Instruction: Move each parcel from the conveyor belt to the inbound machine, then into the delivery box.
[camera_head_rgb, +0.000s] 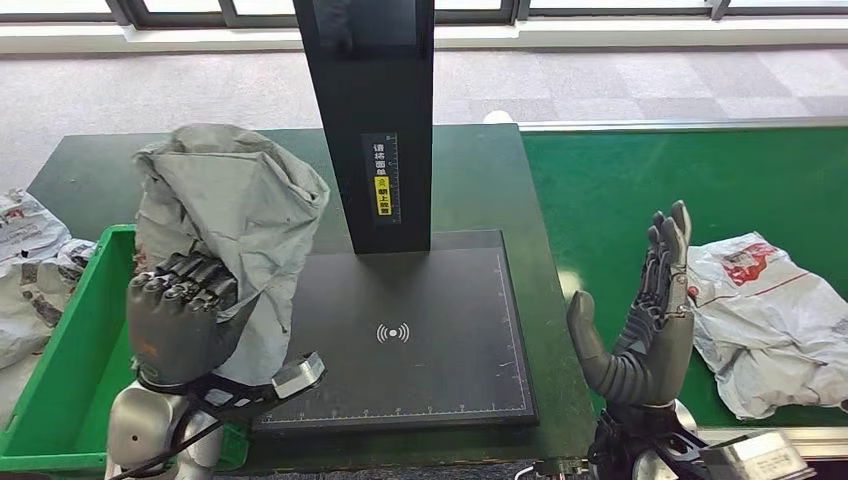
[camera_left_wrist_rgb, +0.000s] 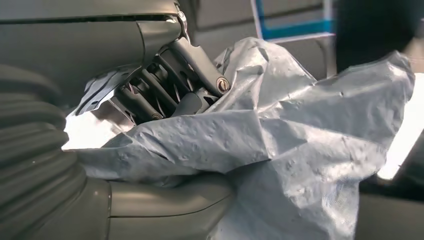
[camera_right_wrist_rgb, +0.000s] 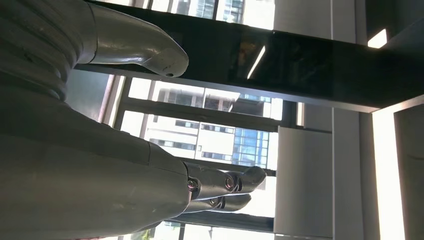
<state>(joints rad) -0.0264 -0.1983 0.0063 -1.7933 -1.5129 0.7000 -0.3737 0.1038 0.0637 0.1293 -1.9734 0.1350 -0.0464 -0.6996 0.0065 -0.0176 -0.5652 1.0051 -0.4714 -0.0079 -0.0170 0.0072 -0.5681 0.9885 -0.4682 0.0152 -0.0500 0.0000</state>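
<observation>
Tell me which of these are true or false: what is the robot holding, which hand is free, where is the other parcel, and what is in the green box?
1. The left hand grips a crumpled grey parcel. True.
2. The right hand holds a white parcel. False: it holds nothing, its fingers straight and apart, raised upright.
3. A white parcel lies on the green conveyor belt, to the right hand's right. True.
4. The grey parcel lies flat on the black scanning plate. False: it is held up in the air, over the plate's left edge.
5. The green bin stands on the robot's right. False: it is on its left, beside the plate.
</observation>
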